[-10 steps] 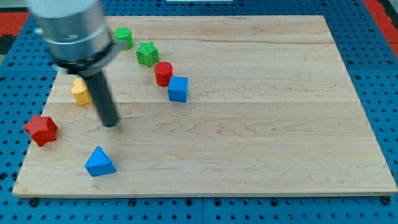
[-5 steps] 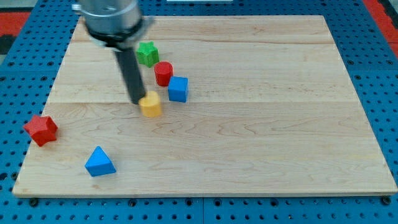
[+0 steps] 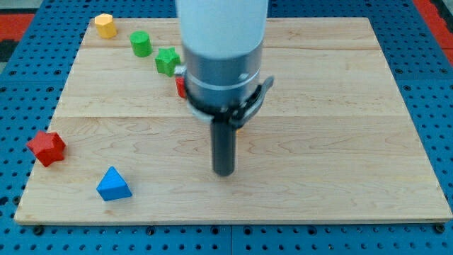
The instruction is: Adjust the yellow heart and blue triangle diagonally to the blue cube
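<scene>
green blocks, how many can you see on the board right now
2. A green cylinder sits near the view's top left, and a green star-like block is just right of and below it. The arm's body covers the middle, so another may be hidden.

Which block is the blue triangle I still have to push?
Start at the light wooden board and go to its corner at the view's bottom left. The blue triangle block sits there, left of and slightly below my tip, apart from it. Its nearest neighbour is a red star-shaped block at the left edge; the triangle is the only blue, pointed one.
</scene>
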You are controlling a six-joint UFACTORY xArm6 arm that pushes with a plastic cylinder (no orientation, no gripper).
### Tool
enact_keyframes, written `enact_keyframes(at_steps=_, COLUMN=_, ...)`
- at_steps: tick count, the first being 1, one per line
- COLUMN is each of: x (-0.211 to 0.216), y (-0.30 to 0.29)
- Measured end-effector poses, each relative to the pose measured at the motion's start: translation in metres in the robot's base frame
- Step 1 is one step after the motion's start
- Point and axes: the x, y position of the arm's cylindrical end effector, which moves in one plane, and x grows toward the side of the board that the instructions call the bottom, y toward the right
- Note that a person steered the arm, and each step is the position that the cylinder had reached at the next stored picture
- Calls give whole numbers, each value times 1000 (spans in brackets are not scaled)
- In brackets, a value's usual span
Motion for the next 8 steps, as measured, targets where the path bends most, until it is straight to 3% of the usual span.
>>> enact_keyframes(at_steps=2, x=56, y=-115)
enact_keyframes(at_steps=3, x=51, y=-157)
enact_keyframes(at_steps=5, x=3, y=-185)
enact_keyframes(at_steps=7, x=-21, y=-63)
enact_keyframes(at_steps=8, x=-11, y=-50)
